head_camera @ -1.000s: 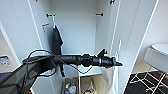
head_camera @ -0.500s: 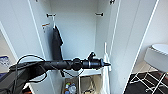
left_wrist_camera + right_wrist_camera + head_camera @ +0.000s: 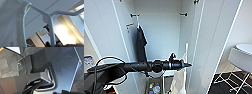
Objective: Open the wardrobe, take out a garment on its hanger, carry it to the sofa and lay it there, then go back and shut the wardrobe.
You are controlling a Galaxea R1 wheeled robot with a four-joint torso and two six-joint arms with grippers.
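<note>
Wardrobe [image 3: 159, 30] stands open, both doors swung wide, interior bare white with rail fittings high on the side walls. Black shirt [image 3: 141, 43] hangs inside, up and back from the left tool [image 3: 188, 65].

Left arm reaches across the opening, level, tool at its far end. Hanger [image 3: 186, 51] rises just above the tool tip, stem upright; the T-shirt [image 3: 178, 80] drapes straight down below it. Wrist view: one hanger shoulder arm runs down into the dark tool body, the other threaded through the T-shirt's collar [image 3: 25, 7]. Judged: left tool clenched on one shoulder arm of the hanger, so the T-shirt hangs free under its own weight and stays clear of the arm.

Hanger sits below rail height and forward of the black shirt, so it reads as off the rail and carried by the tool alone.

Right tool: fingers not readable; cannot tell whether clenched or released.

Chair [image 3: 241, 55] off past the right door.
</note>
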